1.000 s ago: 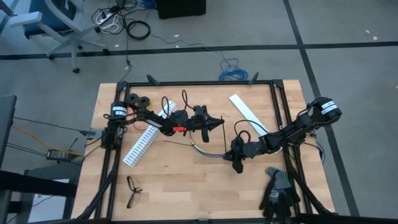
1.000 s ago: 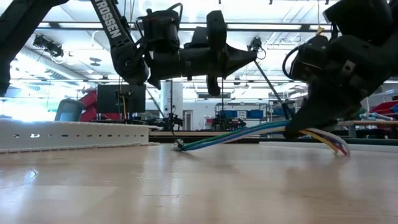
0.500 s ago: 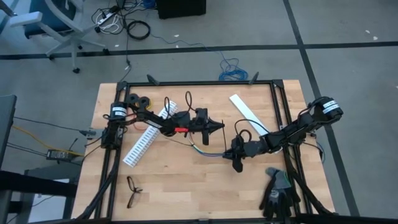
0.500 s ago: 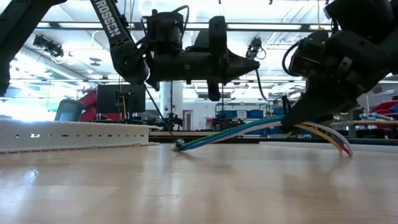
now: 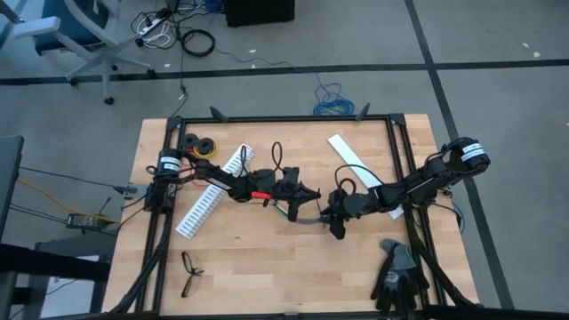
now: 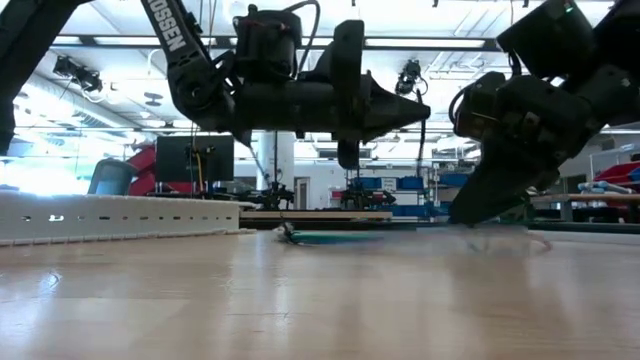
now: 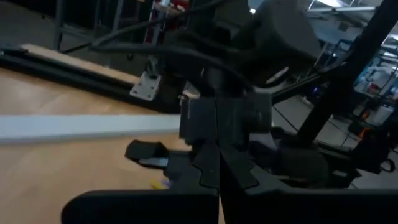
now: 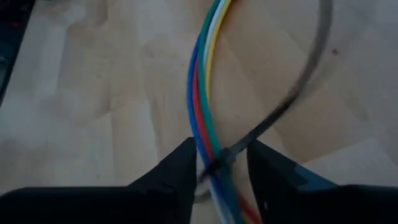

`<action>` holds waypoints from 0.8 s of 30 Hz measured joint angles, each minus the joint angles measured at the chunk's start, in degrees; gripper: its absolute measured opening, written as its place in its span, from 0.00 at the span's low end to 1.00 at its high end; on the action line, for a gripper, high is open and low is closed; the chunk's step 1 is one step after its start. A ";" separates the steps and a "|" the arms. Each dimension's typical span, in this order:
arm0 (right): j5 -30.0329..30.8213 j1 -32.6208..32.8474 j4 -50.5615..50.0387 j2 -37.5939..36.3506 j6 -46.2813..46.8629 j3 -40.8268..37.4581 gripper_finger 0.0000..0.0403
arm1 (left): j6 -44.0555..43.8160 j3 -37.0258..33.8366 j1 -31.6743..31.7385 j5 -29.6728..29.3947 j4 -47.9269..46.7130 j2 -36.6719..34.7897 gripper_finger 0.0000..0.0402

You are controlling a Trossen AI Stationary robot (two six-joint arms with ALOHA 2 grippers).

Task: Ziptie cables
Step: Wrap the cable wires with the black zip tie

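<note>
In the high view the cables [image 5: 300, 216] are mostly covered by the two arms; only a short coloured stretch is seen on the wooden table [image 5: 267, 267], between the left gripper [image 5: 313, 194] and the right gripper [image 5: 336, 229], near the table's middle. The ziptie can be made out from above as a thin line between the two grippers' tips.

The right wrist view supplies what is missing there: the bundle of blue, red, green, white and yellow wires is seen running between the right gripper's two dark fingers [image 8: 174, 171], which stand parted on either side of it with gaps showing, so the bundle is straddled and not clenched. A thin grey ziptie [image 8: 292, 93] is looped across the bundle just ahead of the fingertips; its far end is cut off.

In the low view the cables lie flat on the table as a thin green line, and the right gripper's tips are blurred.

The left gripper hangs above the table, its fingers pressed together. Whether anything thin is pinched there cannot be told.
</note>
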 joint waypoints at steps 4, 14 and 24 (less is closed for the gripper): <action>-1.20 -0.72 -0.80 -0.04 -2.15 0.01 0.41 | 0.00 -0.04 -0.31 1.12 -0.20 0.00 0.00; -2.74 -3.64 -2.25 -0.88 -1.71 0.03 0.46 | -0.04 -0.04 -0.37 2.66 -0.05 0.02 0.00; -2.71 -6.18 -0.86 -0.90 -3.05 0.04 0.45 | -0.36 -0.04 -0.27 3.52 6.80 0.02 0.00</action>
